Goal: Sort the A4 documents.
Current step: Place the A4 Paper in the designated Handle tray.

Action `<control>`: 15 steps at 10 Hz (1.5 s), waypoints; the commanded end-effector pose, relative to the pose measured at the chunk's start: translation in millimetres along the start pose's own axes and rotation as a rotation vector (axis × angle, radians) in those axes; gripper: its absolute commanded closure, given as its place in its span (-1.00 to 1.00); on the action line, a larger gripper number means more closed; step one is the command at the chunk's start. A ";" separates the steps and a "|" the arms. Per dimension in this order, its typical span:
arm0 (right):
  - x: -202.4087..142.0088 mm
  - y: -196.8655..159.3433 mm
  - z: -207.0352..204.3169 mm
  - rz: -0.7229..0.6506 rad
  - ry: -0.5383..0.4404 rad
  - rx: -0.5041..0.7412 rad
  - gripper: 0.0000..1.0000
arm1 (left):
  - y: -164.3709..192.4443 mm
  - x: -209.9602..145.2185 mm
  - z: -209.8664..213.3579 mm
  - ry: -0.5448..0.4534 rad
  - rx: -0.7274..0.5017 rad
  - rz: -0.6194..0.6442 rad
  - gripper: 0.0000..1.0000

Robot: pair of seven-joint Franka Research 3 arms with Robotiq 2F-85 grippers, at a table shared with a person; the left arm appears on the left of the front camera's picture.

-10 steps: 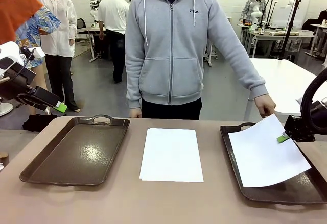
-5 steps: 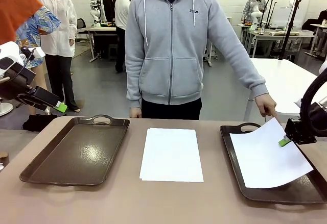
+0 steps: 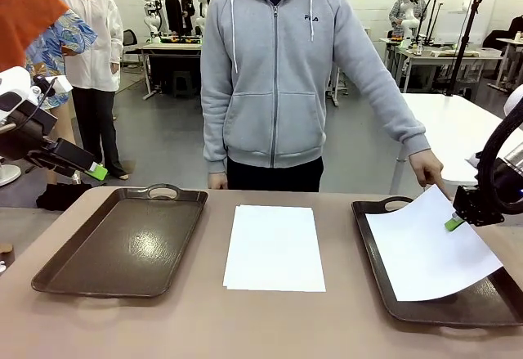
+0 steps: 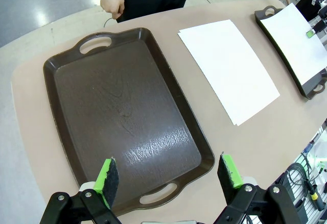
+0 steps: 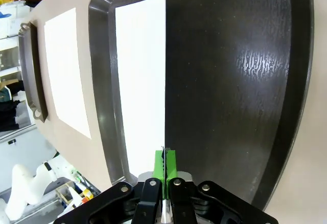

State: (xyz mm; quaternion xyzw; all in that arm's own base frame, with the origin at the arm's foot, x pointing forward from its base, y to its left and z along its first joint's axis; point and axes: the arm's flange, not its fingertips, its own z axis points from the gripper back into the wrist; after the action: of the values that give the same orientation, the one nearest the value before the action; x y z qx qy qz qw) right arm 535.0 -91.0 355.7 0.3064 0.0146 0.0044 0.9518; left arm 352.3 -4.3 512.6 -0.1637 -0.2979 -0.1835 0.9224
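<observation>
The right jaws are clamped on the edge of one sheet (image 3: 429, 249), holding it tilted over the right tray (image 3: 458, 316), with a person's hand (image 3: 426, 167) at its far corner. To do this well, lower it flat with its corners inside the rim, and only then let go. The stack (image 3: 274, 247) lies on the counter (image 3: 245, 326) between the trays. The left jaws hang wide and empty above the left tray (image 3: 122, 249).
</observation>
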 end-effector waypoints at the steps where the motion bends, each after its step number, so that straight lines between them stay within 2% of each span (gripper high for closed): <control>1: 7.6 1.6 -4.3 -0.025 0.041 -0.018 0.98 | 1.4 -0.9 -0.7 -0.001 -0.008 0.004 -1.00; 2: 8.5 3.1 -5.0 -0.024 0.044 -0.017 0.91 | 1.4 -0.9 -0.7 -0.001 -0.008 0.004 -1.00; 3: 8.7 4.3 -5.2 -0.026 0.043 -0.016 0.65 | 1.4 -0.9 -0.7 -0.001 -0.008 0.004 -1.00; 4: 8.3 4.8 -5.2 -0.025 0.044 -0.019 0.56 | 1.4 -0.9 -0.7 -0.001 -0.008 0.004 -1.00; 5: 7.8 4.8 -4.8 -0.027 0.045 -0.032 0.30 | 1.4 -0.9 -0.7 -0.001 -0.008 0.004 -1.00; 6: 6.4 4.0 -2.9 -0.031 0.038 -0.050 0.20 | 1.4 -0.9 -0.7 -0.001 -0.008 0.004 -1.00; 7: 5.1 3.3 -1.4 -0.035 0.033 -0.059 -0.06 | 1.4 -0.9 -0.7 -0.001 -0.008 0.004 -1.00; 8: 2.2 1.7 1.7 -0.043 0.024 -0.093 -0.15 | 1.4 -0.9 -0.7 -0.001 -0.008 0.004 -1.00; 9: 0.6 1.4 3.5 -0.046 0.018 -0.103 -0.42 | 1.4 -0.9 -0.7 -0.001 -0.008 0.004 -1.00; 10: -0.8 1.0 4.8 -0.050 0.013 -0.125 -0.51 | 1.4 -0.9 -0.7 -0.001 -0.008 0.004 -1.00; 11: -2.7 1.2 7.8 -0.054 0.000 -0.148 -0.78 | 1.4 -0.9 -0.7 -0.001 -0.008 0.004 -1.00; 13: -6.3 2.3 14.4 -0.055 -0.017 -0.156 -1.00 | 1.4 -0.9 -0.7 -0.001 -0.008 0.004 -1.00; 15: -7.8 2.6 16.1 -0.060 -0.033 -0.154 -1.00 | 1.4 -0.9 -0.7 -0.001 -0.008 0.004 -1.00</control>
State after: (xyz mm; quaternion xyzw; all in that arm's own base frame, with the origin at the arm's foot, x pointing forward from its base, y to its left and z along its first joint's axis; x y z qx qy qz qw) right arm 534.4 -101.1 372.5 0.2451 0.0094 -0.0132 0.9694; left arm 352.3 -4.3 512.6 -0.1637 -0.2979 -0.1836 0.9224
